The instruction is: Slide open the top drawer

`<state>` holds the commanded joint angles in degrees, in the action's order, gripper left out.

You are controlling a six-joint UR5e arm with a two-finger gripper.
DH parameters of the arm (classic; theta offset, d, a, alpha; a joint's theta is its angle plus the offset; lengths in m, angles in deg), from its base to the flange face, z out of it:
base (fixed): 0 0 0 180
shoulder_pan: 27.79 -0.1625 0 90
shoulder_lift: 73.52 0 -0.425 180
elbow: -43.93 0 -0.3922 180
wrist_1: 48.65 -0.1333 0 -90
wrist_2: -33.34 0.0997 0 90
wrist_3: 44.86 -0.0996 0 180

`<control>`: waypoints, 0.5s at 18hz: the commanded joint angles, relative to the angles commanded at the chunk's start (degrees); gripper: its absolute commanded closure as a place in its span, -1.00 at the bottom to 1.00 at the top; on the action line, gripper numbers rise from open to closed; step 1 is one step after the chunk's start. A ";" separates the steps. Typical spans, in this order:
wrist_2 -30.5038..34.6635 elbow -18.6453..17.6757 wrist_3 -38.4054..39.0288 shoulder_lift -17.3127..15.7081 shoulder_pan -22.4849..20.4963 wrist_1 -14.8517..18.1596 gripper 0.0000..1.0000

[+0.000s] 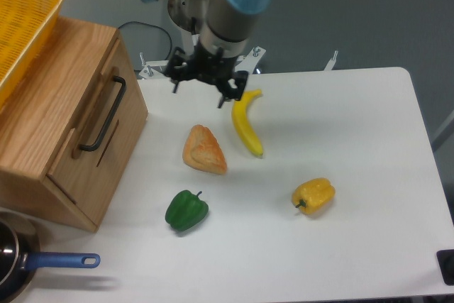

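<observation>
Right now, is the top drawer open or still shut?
Shut. The top drawer front sits flush with the cabinet, its black handle untouched; the gripper hangs apart from it, above the table.

The top drawer (96, 129) sat closed in the light-oak cabinet at the left side of the table. Its flat wooden front faced to the right and was flush with the cabinet face. A long black metal bar handle (103, 116) ran along the front, with a narrow wooden strip (86, 117) just beside it.
</observation>
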<state>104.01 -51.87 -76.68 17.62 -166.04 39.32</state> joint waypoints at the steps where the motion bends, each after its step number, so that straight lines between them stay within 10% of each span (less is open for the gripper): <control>1: -1.05 0.26 0.61 0.09 0.44 0.00 -1.00; 9: -4.14 1.14 5.10 0.88 2.55 -0.26 -1.00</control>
<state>99.88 -50.73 -71.58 18.50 -163.49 39.06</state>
